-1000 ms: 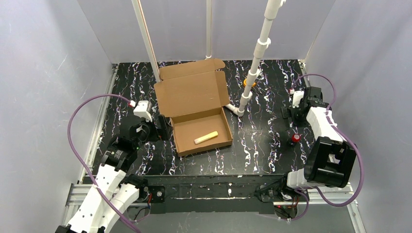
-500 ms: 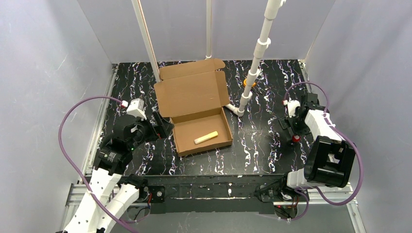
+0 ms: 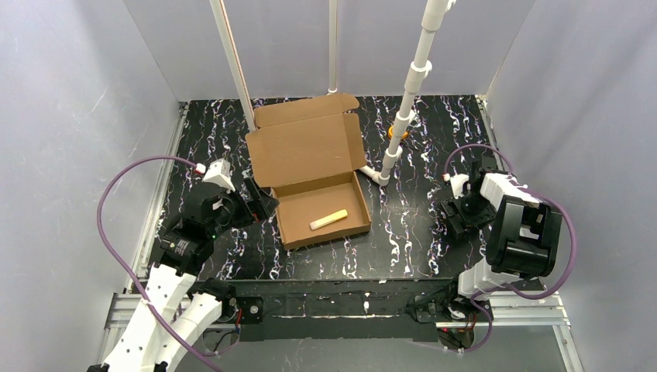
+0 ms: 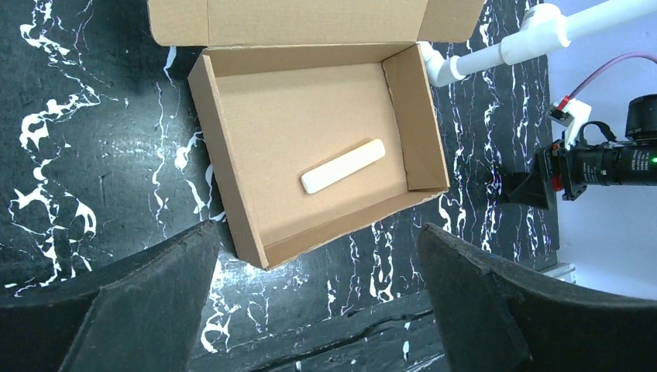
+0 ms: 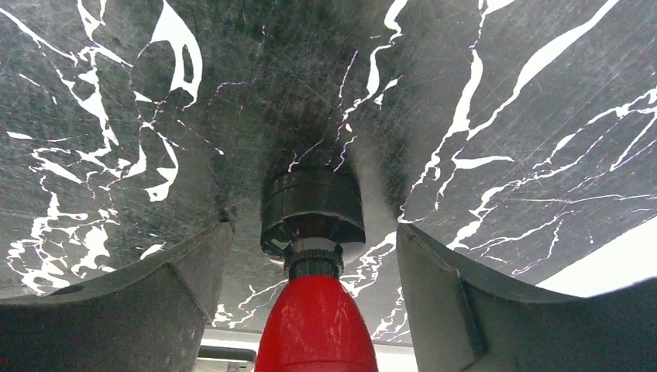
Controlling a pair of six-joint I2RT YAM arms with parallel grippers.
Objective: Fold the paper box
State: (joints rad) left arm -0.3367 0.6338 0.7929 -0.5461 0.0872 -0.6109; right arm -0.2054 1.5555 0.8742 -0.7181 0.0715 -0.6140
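Note:
The paper box (image 3: 321,205) is brown cardboard and sits mid-table as a shallow tray. Its lid (image 3: 304,147) lies open toward the back. A cream stick (image 3: 328,219) lies inside the tray and also shows in the left wrist view (image 4: 343,166). My left gripper (image 3: 261,203) is open and empty just left of the tray's left wall. In the left wrist view (image 4: 318,306) the box (image 4: 232,201) lies ahead of it. My right gripper (image 3: 459,213) is open. Its jaws stand on either side of a red knob (image 5: 314,325) on a black base, not touching it.
A white PVC pipe stand (image 3: 403,116) rises just right of the box lid, its elbow foot (image 3: 374,174) near the tray's back right corner. Two thin white poles (image 3: 232,62) stand at the back. Grey walls enclose the table.
My right gripper has swung from the back right toward me and down over the red knob, which it now hides from above. My left wrist shifted slightly left; the box has not moved.

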